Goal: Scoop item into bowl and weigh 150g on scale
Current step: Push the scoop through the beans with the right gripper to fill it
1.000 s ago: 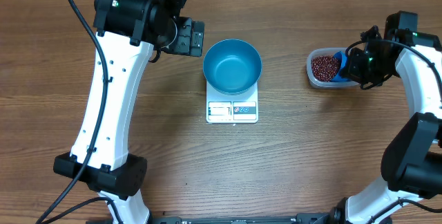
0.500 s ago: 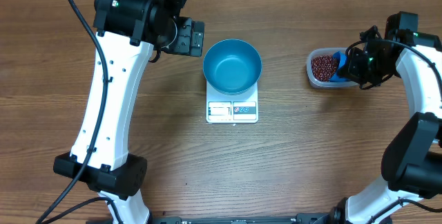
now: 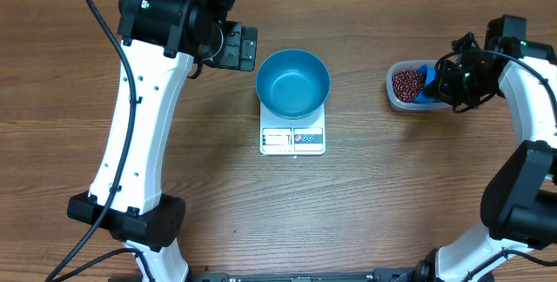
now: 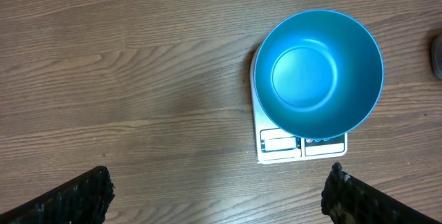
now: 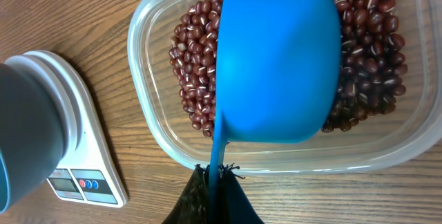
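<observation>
Your beans (image 5: 193, 79) lie in the clear tub (image 5: 148, 120), well right of the scale (image 3: 292, 140), which carries the empty bowl (image 3: 292, 82). The right gripper (image 5: 214, 179) is clamped on the scoop (image 5: 276, 65) handle, so this looks like the scooping step. Next, dig in and lift level. The left gripper (image 4: 215, 195) hangs spread wide, left of the scale.

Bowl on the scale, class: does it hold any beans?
No: in the left wrist view the bowl on the scale shows only its bare, smooth blue inside.
</observation>
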`<state>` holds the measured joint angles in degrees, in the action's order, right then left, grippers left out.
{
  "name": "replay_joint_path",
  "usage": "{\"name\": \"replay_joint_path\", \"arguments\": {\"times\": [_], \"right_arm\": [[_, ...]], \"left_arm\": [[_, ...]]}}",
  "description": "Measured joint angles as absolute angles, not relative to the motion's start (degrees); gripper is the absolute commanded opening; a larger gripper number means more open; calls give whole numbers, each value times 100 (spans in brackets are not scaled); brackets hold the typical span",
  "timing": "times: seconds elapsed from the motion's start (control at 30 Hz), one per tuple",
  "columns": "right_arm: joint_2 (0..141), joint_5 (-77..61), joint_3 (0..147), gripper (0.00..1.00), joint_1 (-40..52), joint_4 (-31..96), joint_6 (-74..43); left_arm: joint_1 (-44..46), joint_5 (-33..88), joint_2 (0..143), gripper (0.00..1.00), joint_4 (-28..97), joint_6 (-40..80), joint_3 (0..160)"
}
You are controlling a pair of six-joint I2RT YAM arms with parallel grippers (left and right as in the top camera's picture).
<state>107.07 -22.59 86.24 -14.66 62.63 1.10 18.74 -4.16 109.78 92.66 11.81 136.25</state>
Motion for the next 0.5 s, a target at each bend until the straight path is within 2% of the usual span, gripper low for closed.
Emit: {"name": "replay_joint_path", "arguments": {"times": [0.5], "right_arm": [[10728, -2510, 8624, 4, -1503, 6298, 266]], "left_arm": [[1874, -416, 10978, 99, 9266, 1181, 13625]]}}
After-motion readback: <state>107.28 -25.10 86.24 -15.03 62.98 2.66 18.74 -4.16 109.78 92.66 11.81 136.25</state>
